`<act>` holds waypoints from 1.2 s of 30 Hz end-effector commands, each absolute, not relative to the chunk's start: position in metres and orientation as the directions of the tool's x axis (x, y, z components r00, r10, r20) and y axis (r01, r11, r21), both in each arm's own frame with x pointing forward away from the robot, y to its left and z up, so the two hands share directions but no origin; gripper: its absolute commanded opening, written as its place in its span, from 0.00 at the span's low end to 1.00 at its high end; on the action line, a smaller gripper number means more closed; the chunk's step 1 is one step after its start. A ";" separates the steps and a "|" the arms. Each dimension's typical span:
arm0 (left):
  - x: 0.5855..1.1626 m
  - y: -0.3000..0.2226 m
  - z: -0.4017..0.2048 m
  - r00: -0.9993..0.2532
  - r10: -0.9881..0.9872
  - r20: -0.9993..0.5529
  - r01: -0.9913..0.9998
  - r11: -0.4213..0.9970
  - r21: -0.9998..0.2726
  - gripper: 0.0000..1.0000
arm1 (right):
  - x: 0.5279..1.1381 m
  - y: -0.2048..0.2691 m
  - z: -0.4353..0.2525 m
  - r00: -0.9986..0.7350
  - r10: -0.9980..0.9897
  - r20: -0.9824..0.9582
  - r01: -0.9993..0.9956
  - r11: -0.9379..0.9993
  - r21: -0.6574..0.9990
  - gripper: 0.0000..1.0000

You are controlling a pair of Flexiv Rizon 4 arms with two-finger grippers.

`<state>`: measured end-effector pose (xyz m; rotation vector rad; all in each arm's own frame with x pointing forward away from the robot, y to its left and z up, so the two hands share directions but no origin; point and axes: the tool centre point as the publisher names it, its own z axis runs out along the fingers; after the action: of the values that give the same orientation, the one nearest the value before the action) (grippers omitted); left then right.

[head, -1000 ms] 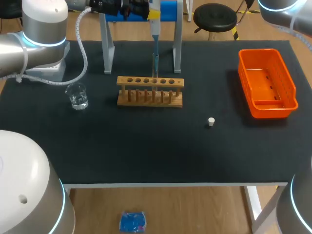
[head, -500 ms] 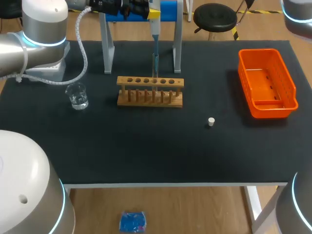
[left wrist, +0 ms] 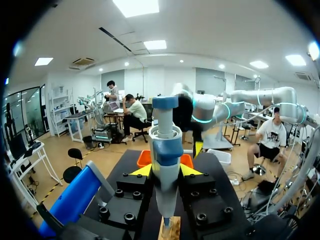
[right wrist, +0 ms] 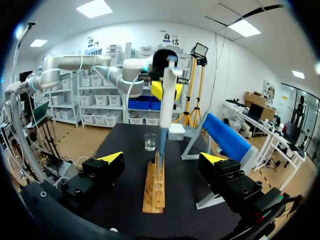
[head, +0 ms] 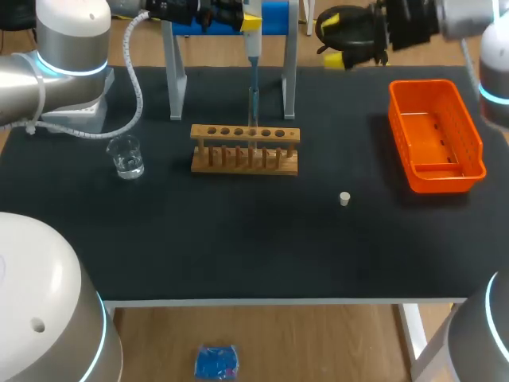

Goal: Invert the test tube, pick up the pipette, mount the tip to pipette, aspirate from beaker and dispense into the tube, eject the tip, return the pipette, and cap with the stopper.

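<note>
Right arm (head: 457, 12) arrived, jaws wide, empty; left jaws grip pipette (left wrist: 165, 165), tip seemingly hidden.

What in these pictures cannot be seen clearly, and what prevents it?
Head view: where the pipette meets the rack, too small to show a tip or tube.
Left wrist view: the pipette's own body hides its lower end.
Right wrist view: the beaker is too small to read its liquid level; the stopper is partly cut off by the frame's bottom edge.

pipette (head: 253, 56) top cut off at edge, rack (left wrist: 167, 231) mostly cut off
</note>
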<state>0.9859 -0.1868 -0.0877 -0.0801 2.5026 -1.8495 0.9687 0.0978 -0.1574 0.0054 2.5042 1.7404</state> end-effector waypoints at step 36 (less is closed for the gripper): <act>0.985 -0.187 -0.087 -0.998 -0.061 0.007 -0.025 0.293 -0.956 0.00 | 0.977 0.179 -0.268 -0.998 -0.024 -0.062 -0.067 0.278 0.958 1.00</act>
<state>0.9859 -0.1868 -0.0877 -0.0801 2.5026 -1.8495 0.9781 0.1807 -0.2688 -0.0896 2.4824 1.8676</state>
